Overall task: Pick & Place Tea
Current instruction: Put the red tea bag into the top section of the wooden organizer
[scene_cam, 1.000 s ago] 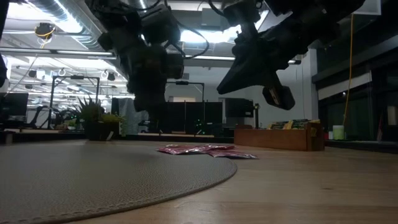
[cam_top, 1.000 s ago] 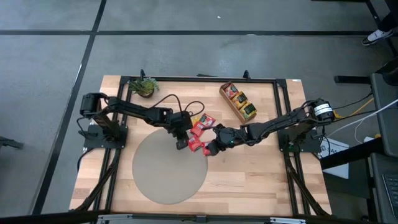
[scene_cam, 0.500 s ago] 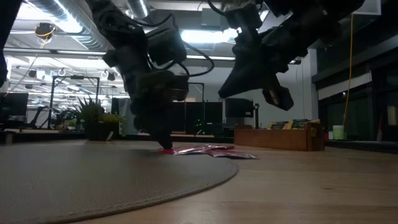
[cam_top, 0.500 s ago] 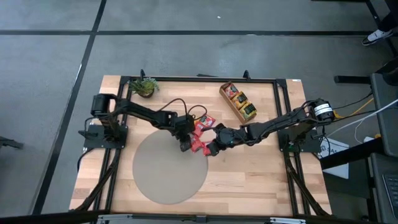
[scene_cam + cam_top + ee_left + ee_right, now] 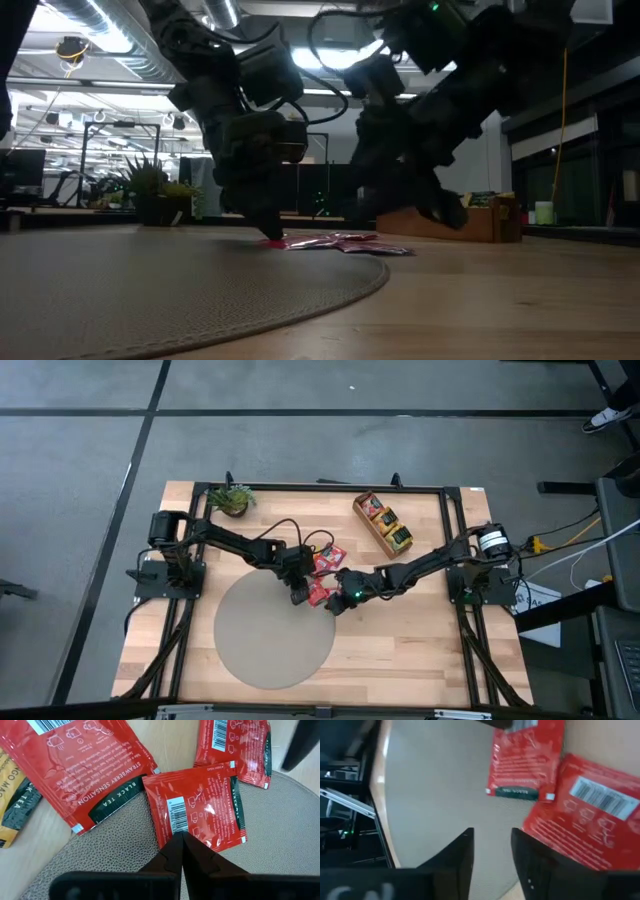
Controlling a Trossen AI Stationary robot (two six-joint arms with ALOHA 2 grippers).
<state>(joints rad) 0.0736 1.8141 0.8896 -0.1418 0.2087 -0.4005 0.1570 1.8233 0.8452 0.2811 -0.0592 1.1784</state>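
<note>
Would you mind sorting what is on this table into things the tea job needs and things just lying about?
Job:
- red tea sachets by the mat's edge
- left gripper, shut on the edge of one red sachet
- right gripper, open, beside the pile
- wooden tray holding more sachets

Lying about:
- potted plant
- round mat

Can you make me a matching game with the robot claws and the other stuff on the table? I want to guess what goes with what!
Things:
1. left claw
2. right claw
3. potted plant
4. wooden tray

Clues:
A. green, at a far corner of the table
B. fingers apart, above the round mat's edge
C. long and brown, with tea packets inside
D. fingers shut, tips on a red tea sachet

Pairs: 1-D, 2-B, 3-A, 4-C
</note>
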